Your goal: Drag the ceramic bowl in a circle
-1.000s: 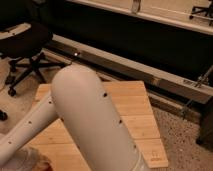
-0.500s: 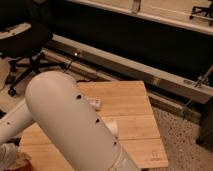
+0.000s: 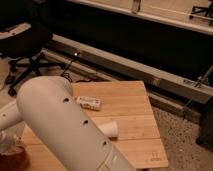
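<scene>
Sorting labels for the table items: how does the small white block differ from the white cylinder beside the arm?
The white block is flat, rectangular, with dark marks; the white cylinder is round and plain. The block shows whole; the cylinder is partly hidden behind the arm. Both lie on the wooden table. The shut claw sits lower left, by the ceramic bowl.

— Entry for legible text, labels, numbers: what do we record?

— Nothing we can read. We list dark stripes on the small block (image 3: 89, 103) on the wooden table (image 3: 131, 98), a faint mark at the table's near right corner, and small marks on the light rail (image 3: 193, 82). All are illegible.
</scene>
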`<state>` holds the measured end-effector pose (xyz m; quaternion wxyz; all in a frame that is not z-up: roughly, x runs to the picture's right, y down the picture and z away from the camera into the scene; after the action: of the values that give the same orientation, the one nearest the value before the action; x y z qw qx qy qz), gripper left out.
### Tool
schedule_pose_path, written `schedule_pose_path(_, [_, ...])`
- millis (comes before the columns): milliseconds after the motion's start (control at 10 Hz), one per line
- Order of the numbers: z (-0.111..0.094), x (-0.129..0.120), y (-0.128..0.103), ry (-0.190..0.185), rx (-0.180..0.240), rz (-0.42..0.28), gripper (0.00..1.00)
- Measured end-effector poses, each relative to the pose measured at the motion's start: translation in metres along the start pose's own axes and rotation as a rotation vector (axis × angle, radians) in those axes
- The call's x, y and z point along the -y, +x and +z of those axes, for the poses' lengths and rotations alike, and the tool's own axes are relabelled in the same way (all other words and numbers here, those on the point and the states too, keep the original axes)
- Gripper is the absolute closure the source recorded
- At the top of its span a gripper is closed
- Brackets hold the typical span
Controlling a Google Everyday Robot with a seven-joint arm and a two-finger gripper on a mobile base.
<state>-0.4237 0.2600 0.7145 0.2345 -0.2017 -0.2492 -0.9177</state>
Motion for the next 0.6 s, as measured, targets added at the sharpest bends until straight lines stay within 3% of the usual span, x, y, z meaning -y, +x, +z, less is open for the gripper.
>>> schedule_pose_path(300, [-0.008, -0.070, 0.040, 0.018, -0.009, 0.117, 1.00])
schedule_pose_path(600, [-0.017, -0.139, 0.066, 0.027, -0.027, 0.217, 1.00])
